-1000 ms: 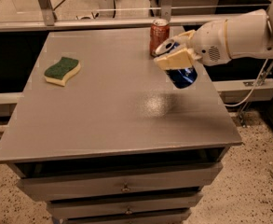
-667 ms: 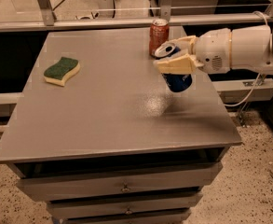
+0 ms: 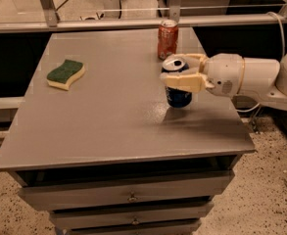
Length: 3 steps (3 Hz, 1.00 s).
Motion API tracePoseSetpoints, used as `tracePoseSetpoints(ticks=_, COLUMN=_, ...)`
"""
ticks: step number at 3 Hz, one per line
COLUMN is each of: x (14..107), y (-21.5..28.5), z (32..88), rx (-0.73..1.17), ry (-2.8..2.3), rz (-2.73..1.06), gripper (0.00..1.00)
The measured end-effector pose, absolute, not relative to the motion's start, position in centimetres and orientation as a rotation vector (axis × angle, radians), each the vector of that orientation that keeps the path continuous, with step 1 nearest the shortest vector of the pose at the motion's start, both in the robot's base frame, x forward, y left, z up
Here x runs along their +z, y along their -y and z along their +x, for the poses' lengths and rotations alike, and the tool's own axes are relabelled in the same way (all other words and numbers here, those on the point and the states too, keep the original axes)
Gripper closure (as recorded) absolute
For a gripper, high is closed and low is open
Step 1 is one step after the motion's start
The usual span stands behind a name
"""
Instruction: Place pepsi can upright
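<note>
Looks like a robot lab or test bay to me, not anybody's home. The work surface is a plain grey cabinet (image 3: 113, 116) with drawers (image 3: 128, 196) at lower centre, sitting on a speckled hard floor (image 3: 273, 190) in the bottom right. Along the top of the frame there's a bare metal rail (image 3: 108, 24) with upright posts (image 3: 47, 4), and a cable (image 3: 282, 38) hangs at the upper right. Biggest giveaway: a white robot arm (image 3: 251, 77) comes in from the right, its gripper (image 3: 171, 70) at centre right of the frame, fingers closed round a pepsi can (image 3: 178, 97) just above the cabinet top.
</note>
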State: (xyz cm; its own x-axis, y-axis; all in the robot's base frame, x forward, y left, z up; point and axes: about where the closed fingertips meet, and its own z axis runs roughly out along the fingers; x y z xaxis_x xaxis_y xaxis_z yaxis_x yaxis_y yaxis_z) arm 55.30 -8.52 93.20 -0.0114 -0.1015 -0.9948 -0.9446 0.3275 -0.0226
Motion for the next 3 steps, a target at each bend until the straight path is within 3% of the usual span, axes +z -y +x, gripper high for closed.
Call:
tracePoseSetpoints(ticks=1, x=92.2, y=8.5, z=54.8, rx=0.972, ry=-1.330, rz=-0.988, gripper=0.84)
tracePoseSetpoints(ticks=3, x=90.5, y=9.1, z=54.3, rx=1.048, ry=-1.255, rz=-0.923, gripper=0.38)
